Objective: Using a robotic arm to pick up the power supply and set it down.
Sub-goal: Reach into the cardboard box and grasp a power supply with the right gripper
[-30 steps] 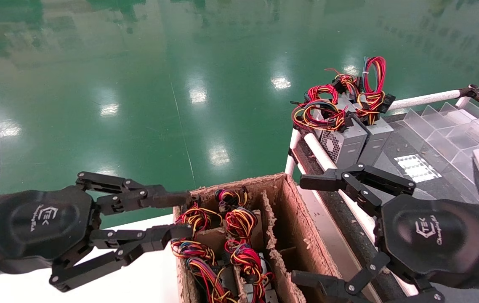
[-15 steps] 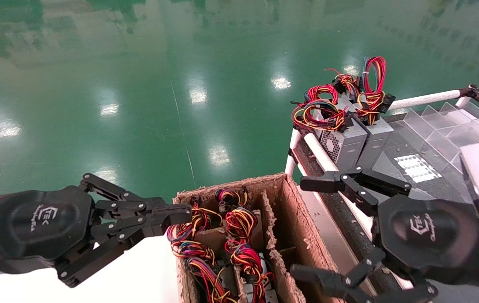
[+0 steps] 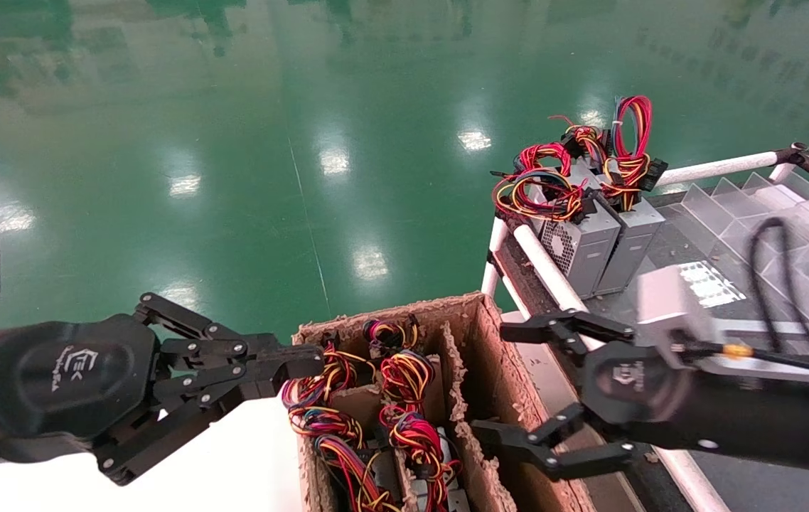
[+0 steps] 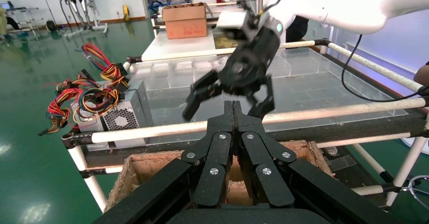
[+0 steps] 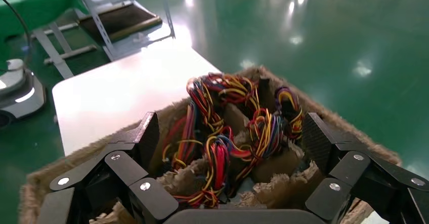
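Several power supplies stand in a cardboard box (image 3: 479,313), mostly showing as red, yellow and black wire bundles (image 3: 404,377) (image 5: 222,133); their metal bodies are largely hidden. Two more silver-grey power supplies (image 3: 586,245) (image 4: 121,115) stand on the rack at the back right, wires on top. My right gripper (image 3: 497,380) (image 5: 231,135) hangs open over the box's right half, its fingers spread on either side of the bundles and touching nothing. My left gripper (image 3: 308,361) (image 4: 232,105) is shut and empty at the box's left rim.
The box has ragged cardboard dividers (image 3: 461,398). A white table (image 3: 248,462) lies left of it. The rack has white tube rails (image 3: 550,267) and clear plastic bins (image 3: 760,213) behind. Green floor (image 3: 305,142) lies beyond.
My left gripper went from open to shut. My right arm swung left and turned, lowering its open gripper, whose fingertips were already over the box's right side.
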`<state>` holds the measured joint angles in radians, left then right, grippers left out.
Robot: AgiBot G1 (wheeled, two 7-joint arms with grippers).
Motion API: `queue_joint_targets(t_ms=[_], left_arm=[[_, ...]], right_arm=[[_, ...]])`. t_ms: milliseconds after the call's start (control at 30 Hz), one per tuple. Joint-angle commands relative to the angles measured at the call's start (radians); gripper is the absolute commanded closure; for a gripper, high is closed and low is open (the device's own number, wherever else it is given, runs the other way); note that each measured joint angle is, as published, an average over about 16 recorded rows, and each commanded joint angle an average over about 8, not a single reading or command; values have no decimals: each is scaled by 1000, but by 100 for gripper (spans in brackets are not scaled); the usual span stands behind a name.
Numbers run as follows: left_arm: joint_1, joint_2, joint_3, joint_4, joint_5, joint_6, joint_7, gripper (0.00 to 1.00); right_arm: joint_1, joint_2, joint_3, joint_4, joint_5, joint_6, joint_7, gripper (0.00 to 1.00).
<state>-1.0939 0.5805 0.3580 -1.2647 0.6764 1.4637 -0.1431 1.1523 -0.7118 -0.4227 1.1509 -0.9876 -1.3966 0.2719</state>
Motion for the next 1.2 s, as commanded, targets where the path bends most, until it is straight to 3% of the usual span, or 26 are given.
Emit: queue_joint_targets(t_ms=[33,133,167,400,467,800,1200], left_arm=[[0,0,0,0,0,0,0,0],[0,0,0,0,0,0,0,0],[0,0,0,0,0,0,0,0],[0,0,0,0,0,0,0,0],[0,0,0,0,0,0,0,0],[0,0,0,0,0,0,0,0],[0,0,0,0,0,0,0,0]], right_arm=[[15,-23,-24,-22,-38,8,10,0],[40,-74,-60,-74,-89,6,3,1],[48,-91,-71,-91,-104,5,-2,8],[92,-196,-130,-205,-174,-12,-39,91],[101,-217,-139,-238,-180,-21,-48,100],[125,-279,-164,-371,-201,-56,-118,100],[119,-293,-168,-443,-198,-86,-182,100]])
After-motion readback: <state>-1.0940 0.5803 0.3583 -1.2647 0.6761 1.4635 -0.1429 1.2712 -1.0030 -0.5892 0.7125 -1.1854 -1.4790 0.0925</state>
